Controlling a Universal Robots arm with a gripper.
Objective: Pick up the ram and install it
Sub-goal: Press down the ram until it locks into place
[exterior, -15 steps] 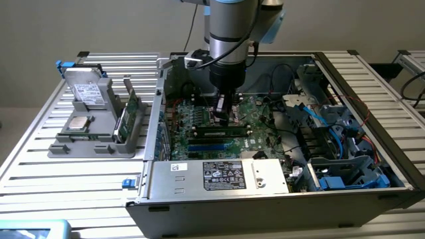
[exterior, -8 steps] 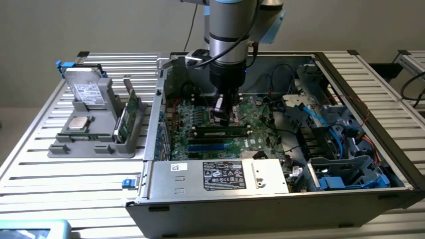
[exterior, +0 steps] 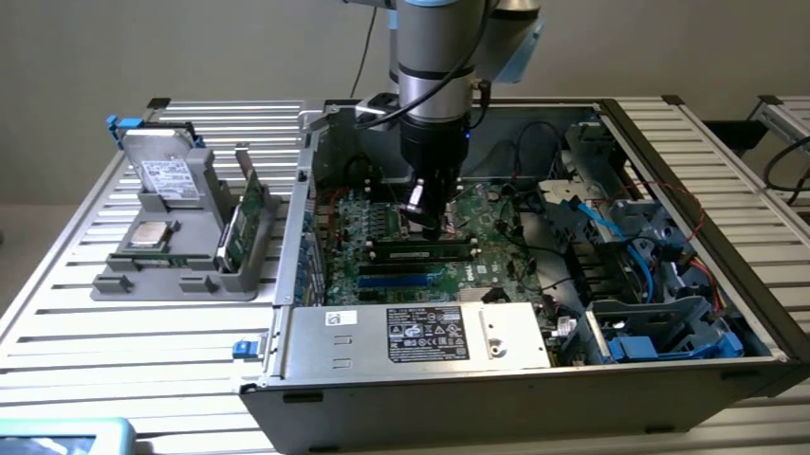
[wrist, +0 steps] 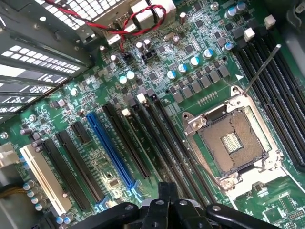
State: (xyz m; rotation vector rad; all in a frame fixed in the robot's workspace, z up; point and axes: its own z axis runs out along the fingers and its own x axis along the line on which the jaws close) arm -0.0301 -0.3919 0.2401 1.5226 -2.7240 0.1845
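While the open computer case (exterior: 532, 379) fills mid-frame, the arm reaches down over the motherboard (exterior: 500, 213); the gripper (exterior: 427, 226), fingers closed, presses at a ram stick (exterior: 424, 253) seated in its slot, so installation looks nearly finished.

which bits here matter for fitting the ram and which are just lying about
Job: ram at the slots, shut tool just above it, motherboard.
Lying about: hard drive, chip and boards in the grey tray, power supply.
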